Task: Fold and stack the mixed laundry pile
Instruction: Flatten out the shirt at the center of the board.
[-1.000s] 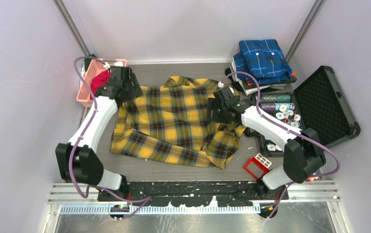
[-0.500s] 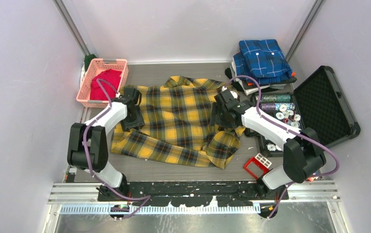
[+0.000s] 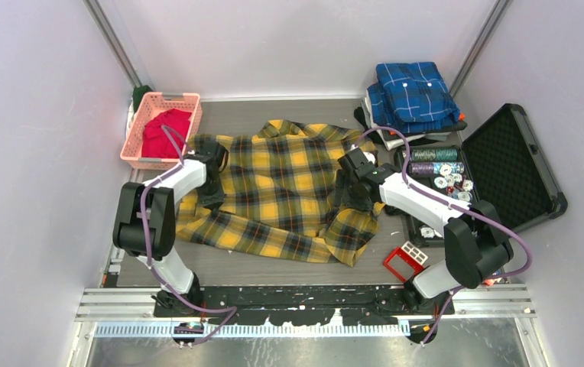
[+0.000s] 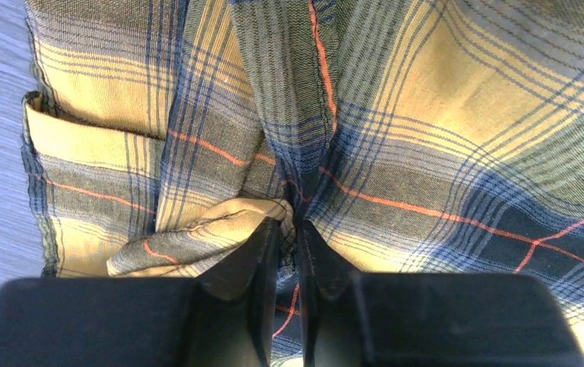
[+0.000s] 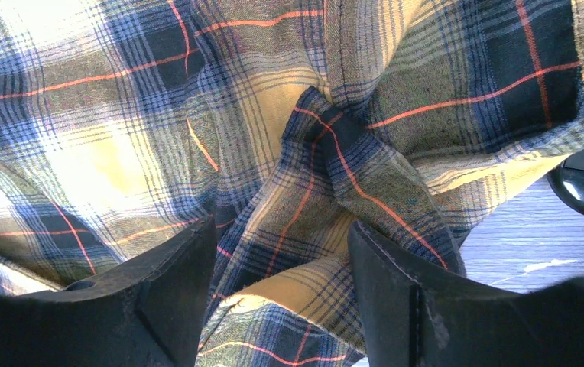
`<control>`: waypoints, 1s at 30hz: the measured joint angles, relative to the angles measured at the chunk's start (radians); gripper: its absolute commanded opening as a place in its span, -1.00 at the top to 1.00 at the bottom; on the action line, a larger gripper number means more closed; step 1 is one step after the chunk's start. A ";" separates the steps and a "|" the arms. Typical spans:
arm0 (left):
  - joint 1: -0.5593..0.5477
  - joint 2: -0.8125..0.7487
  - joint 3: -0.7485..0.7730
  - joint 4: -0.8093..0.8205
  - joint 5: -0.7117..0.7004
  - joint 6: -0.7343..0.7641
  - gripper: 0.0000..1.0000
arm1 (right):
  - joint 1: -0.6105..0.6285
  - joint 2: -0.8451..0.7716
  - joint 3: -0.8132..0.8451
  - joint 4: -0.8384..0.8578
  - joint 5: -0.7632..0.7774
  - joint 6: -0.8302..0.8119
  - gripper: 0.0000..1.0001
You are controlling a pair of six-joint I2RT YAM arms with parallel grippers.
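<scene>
The yellow-and-black plaid shirt lies spread on the table, its near sleeve folded across the front. My left gripper is down on the shirt's left side. In the left wrist view the left gripper is shut on a pinched ridge of the plaid cloth. My right gripper is over the shirt's right side. In its wrist view the right gripper is open, its fingers straddling a raised fold of cloth. The red T-shirt lies in the pink basket.
A folded blue plaid shirt tops a stack at the back right. An open black case with spools and small parts sits at the right. A small red box lies near the right arm's base. Walls close in both sides.
My left arm swung from the pink basket down onto the shirt's left side, and its jaws closed on the cloth. My right gripper shifted slightly nearer and stayed open.
</scene>
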 measured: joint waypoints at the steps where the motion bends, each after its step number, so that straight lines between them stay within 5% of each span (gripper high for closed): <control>1: -0.005 -0.003 0.000 -0.002 -0.004 -0.001 0.78 | 0.000 0.000 0.000 0.000 -0.001 0.000 -0.36; 4: -0.018 -0.022 0.000 -0.015 -0.011 -0.001 0.92 | 0.000 0.000 0.000 0.003 -0.001 -0.001 -0.36; 25: -0.078 -0.566 -0.070 -0.318 0.025 -0.152 1.00 | 0.000 0.041 0.065 -0.013 0.006 -0.004 -0.36; 27: -0.078 -0.669 -0.107 -0.370 0.024 -0.198 0.83 | 0.000 0.041 0.064 -0.024 0.006 -0.002 -0.36; 30: -0.078 -0.832 -0.154 -0.438 0.016 -0.281 0.28 | 0.000 0.025 0.038 -0.037 0.006 0.002 -0.36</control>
